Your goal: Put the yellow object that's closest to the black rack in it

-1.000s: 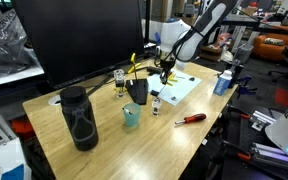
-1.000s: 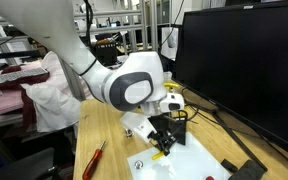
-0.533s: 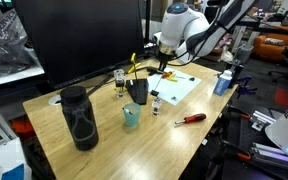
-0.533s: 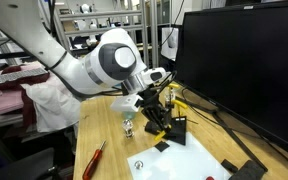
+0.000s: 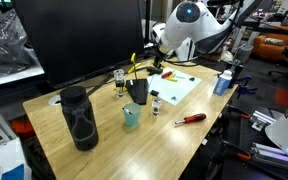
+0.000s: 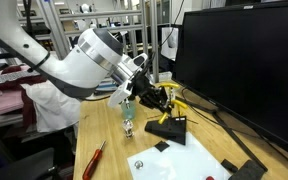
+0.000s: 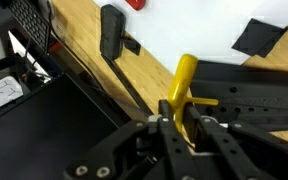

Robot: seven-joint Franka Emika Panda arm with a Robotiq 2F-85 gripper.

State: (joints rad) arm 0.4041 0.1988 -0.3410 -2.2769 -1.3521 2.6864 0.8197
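Two fingers are closed narrowly on the yellow object, pinching it near one end so that most of the stick juts out past the tips. Directly beneath them lies a white sheet with the wooden counter beside it, and the grip hangs clear of both. In an exterior view the black rack stands below the fingers and off to one side, not yet under them, with a teal cup just beyond it. The step in hand looks like carrying the stick across to the rack. Because the hold is near one end, the stick could pivot, so the pinch should be firm and the travel smooth. The free end needs to pass above the rack's rim. The stick should then be centred over the opening and lowered in before the fingers part, so it settles inside rather than glancing off a slanted side.
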